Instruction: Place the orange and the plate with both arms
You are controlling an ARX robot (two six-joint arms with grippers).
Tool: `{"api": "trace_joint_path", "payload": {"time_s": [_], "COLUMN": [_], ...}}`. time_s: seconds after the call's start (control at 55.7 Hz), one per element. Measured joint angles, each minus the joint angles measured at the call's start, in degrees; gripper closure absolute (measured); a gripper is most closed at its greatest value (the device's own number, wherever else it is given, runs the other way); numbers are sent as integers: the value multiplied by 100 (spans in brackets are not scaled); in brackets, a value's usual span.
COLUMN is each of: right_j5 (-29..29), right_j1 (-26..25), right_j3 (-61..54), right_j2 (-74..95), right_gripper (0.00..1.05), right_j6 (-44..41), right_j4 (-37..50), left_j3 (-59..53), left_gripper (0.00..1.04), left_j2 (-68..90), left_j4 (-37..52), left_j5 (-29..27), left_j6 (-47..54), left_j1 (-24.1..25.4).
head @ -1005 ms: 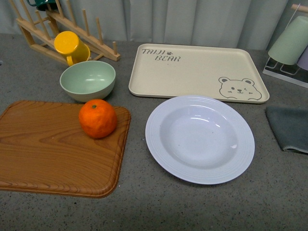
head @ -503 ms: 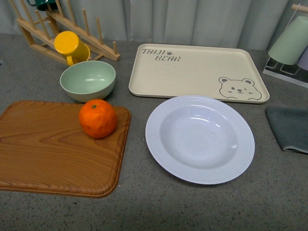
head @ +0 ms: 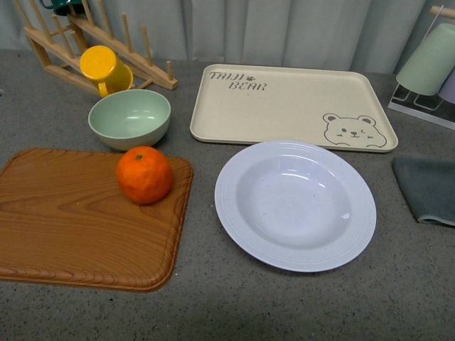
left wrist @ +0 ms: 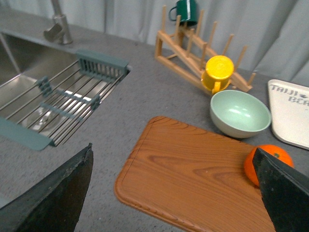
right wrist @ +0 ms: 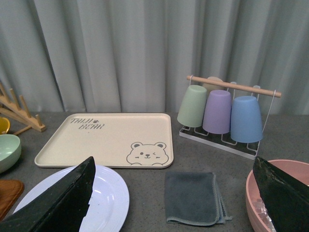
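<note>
Orange (head: 144, 175): board's (head: 71, 227) far right corner; left pincer (left wrist: 172, 147), released, should straddle it squarely.
Plate (head: 295, 206): on worktop; right pincer (right wrist: 174, 159), released, should pinch its rim.

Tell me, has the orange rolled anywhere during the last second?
No. The orange sits in the same spot on the wooden board, just in front of the green bowl.

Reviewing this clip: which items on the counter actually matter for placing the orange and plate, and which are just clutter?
Part of the job:
- orange, sitting on the wooden board
- white plate, empty

Just lying about:
- green bowl
- yellow mug
- bear tray
- grey cloth
- wooden dish rack
- cup rack
- pink bowl
- sink
</note>
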Motion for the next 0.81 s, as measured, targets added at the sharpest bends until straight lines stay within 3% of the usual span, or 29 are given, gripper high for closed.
{"api": "trace_joint_path", "payload": {"time_s": [0.162,0.395,0.574,0.808], "right_j5": [-9,-9,-9,-9], "right_j1": [0,0,0,0], "right_j3": [0,0,0,0], "right_j2": [0,0,0,0], "right_gripper": [9,9,9,9], "right_j6": [0,0,0,0], "right_j4": [0,0,0,0], "left_j3": [151,1123,2009,2824], "left_gripper": [6,6,6,6], "left_j2": [1537,4959,6977,8362], "left_j4": [1384,3569,3866,3875], "left_j5": [203,1279,1880,2339], "left_j6": [-431,-608,-553,-385], "left_j1": [293,-22,-192,-350]}}
